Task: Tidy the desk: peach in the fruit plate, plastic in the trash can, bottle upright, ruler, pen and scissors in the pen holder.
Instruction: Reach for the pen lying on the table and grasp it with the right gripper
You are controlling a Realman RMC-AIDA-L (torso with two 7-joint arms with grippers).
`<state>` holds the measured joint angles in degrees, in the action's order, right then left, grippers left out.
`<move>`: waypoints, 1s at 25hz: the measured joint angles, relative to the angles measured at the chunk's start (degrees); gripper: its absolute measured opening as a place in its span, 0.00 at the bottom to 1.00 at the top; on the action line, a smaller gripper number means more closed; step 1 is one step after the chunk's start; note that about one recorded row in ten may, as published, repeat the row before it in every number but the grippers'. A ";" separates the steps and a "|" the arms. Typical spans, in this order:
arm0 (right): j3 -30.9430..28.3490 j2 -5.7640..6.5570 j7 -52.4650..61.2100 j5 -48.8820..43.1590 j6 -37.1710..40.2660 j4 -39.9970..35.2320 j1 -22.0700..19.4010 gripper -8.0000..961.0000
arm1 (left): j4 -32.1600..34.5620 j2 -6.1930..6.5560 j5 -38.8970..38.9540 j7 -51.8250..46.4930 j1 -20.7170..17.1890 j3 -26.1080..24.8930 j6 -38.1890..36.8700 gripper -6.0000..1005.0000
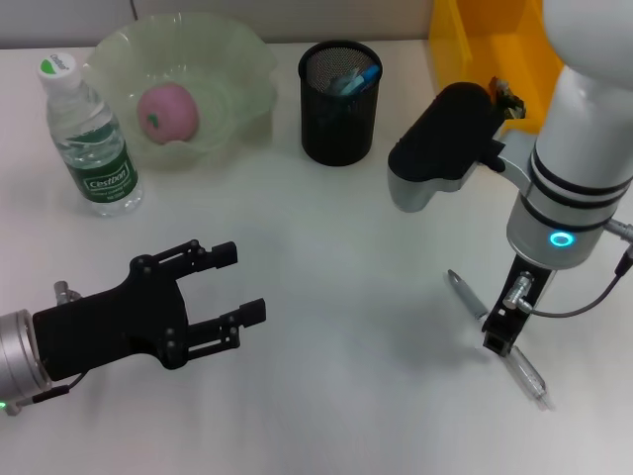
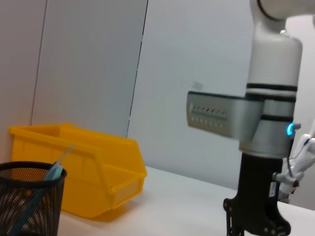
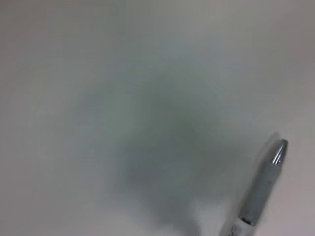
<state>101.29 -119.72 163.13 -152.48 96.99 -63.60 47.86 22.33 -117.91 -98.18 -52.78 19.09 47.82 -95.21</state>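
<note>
Head view of the desk, front edge first: the left gripper (image 1: 242,285) hovers low over the white desk (image 1: 336,257) at the near left, its 2 black fingers spread wide and holding nothing. At the near right, the right gripper (image 1: 497,334) points straight down over the pen (image 1: 495,334), a silver-and-clear pen lying flat on the desk and running diagonally under it. Its fingers are partly open, not closed on the pen; whether they touch it yet cannot be told. The right wrist view shows only the pen (image 3: 261,189) tip lying on bare desk, with no fingers in sight.

Farther back, the bottle (image 1: 89,139) already stands upright with its cap on at the far left. Just beside it, the peach (image 1: 166,112) sits inside the pale green fruit plate (image 1: 247,59). In the middle, the black mesh pen holder (image 1: 339,104) already carries blue-tinted items, though they cannot be identified for certain. At the far right stands the yellow trash can (image 1: 465,45); its contents are hidden.

Judged from this, the peach and bottle steps look complete and no loose plastic, ruler or scissors lies on the desk. The pen appears to be the 1 item left to move to the holder.
</note>
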 joint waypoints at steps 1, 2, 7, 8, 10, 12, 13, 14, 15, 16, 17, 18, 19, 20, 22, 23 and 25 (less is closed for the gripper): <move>-0.01 0.00 0.02 -0.04 -0.83 0.44 -0.31 0.42 | 0.00 0.03 -0.01 0.00 0.05 0.00 -0.17 0.75; -0.01 0.00 0.02 -0.04 -0.83 0.44 -0.31 0.42 | 0.00 0.09 -0.02 -0.01 0.13 0.00 -0.37 0.75; -0.02 0.01 0.01 -0.04 -2.21 0.47 -0.82 0.40 | 0.09 0.32 -0.06 -0.03 0.49 0.00 -0.91 0.75; 0.04 0.00 0.01 -0.04 -2.35 0.49 -0.82 0.39 | 0.17 0.35 -0.07 -0.04 0.52 0.00 -0.93 0.75; 0.25 -0.03 0.01 -0.04 -2.76 0.55 -0.83 0.39 | 0.72 0.35 -0.08 -0.39 0.52 0.00 -1.01 0.75; 0.34 -0.03 -0.02 -0.04 -3.14 0.62 -0.84 0.39 | 1.13 0.32 -0.08 -0.69 0.52 0.00 -1.12 0.75; 0.34 -0.03 -0.02 -0.04 -3.14 0.62 -0.84 0.38 | 1.33 0.30 -0.08 -0.82 0.52 -0.01 -1.25 0.75; 0.34 -0.03 -0.07 -0.02 -3.15 0.62 -0.84 0.38 | 1.42 0.29 -0.08 -0.91 0.52 0.00 -1.36 0.75; 0.37 -0.06 -0.11 0.02 -3.16 0.63 -0.84 0.38 | 1.48 0.29 -0.08 -0.98 0.51 -0.01 -1.44 0.75; 0.40 -0.08 -0.14 0.06 -3.17 0.64 -0.84 0.37 | 1.52 0.29 -0.08 -1.12 0.51 -0.01 -1.51 0.75; 0.42 -0.10 -0.16 0.06 -3.20 0.72 -0.84 0.36 | 1.61 0.29 -0.08 -1.26 0.52 -0.01 -1.55 0.75; 0.45 -0.11 -0.16 0.06 -3.26 0.85 -0.84 0.35 | 1.70 0.28 -0.08 -1.30 0.53 -0.01 -1.55 0.75; 0.45 -0.11 -0.16 0.06 -3.33 0.96 -0.84 0.34 | 1.90 0.22 -0.08 -1.37 0.55 -0.01 -1.56 0.75; 0.46 -0.11 -0.16 0.06 -3.44 1.19 -0.85 0.33 | 2.14 0.14 -0.08 -1.37 0.54 -0.01 -1.60 0.75; 0.47 -0.11 -0.17 0.13 -3.73 1.63 -0.84 0.32 | 2.19 0.13 -0.08 -1.37 0.54 -0.01 -1.63 0.75; 0.48 -0.11 -0.18 0.15 -3.82 1.79 -0.84 0.31 | 2.20 0.13 -0.08 -1.37 0.53 -0.01 -1.65 0.75; 0.49 -0.11 -0.19 0.16 -3.92 1.90 -0.84 0.30 | 2.20 0.15 -0.08 -1.37 0.52 -0.01 -1.75 0.75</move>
<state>101.78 -119.83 162.93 -152.32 93.07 -61.70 47.02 24.53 -117.76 -98.26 -54.15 19.61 47.81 -96.96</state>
